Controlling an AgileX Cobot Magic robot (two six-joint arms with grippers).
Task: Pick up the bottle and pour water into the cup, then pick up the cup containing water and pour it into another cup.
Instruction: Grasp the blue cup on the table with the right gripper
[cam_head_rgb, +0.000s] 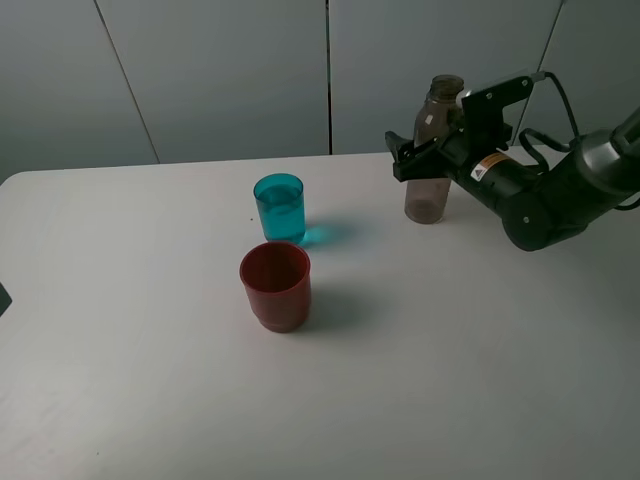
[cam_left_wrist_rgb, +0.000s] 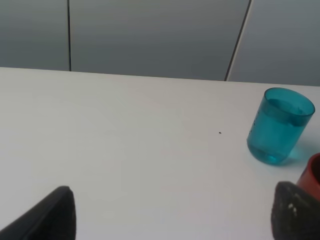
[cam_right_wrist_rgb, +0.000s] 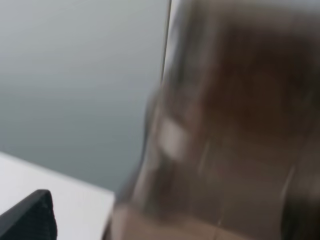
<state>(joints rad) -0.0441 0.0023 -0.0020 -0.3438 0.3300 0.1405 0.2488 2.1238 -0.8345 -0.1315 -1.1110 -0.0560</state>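
The table (cam_head_rgb: 120, 330) fills most of the exterior high view. Its back edge runs across the upper part of the frame and rounds off into a corner at upper left, with grey wall panels (cam_head_rgb: 220, 70) behind it.

The bottle (cam_head_rgb: 426, 198) stands upright at upper right, close to that back edge. The right gripper (cam_head_rgb: 418, 160) reaches in from the right edge of the frame and straddles the bottle's middle. In the right wrist view the bottle is a close brown blur, and one dark finger (cam_right_wrist_rgb: 30, 217) stands clear of it with a strip of white table between them. The claw therefore reads as spread apart around the bottle, not clamped on it.

The teal cup (cam_head_rgb: 279, 207) sits upright near the frame's centre and holds water. The red cup (cam_head_rgb: 276, 285) stands just below it in the frame, close beside it. A broad strip of bare tabletop separates both cups from the bottle.

The left gripper (cam_left_wrist_rgb: 172, 215) shows only two dark fingertips (cam_left_wrist_rgb: 50, 215), set wide apart over bare table with nothing between them. White surface stretches across the left side and the whole lower half of the high view.
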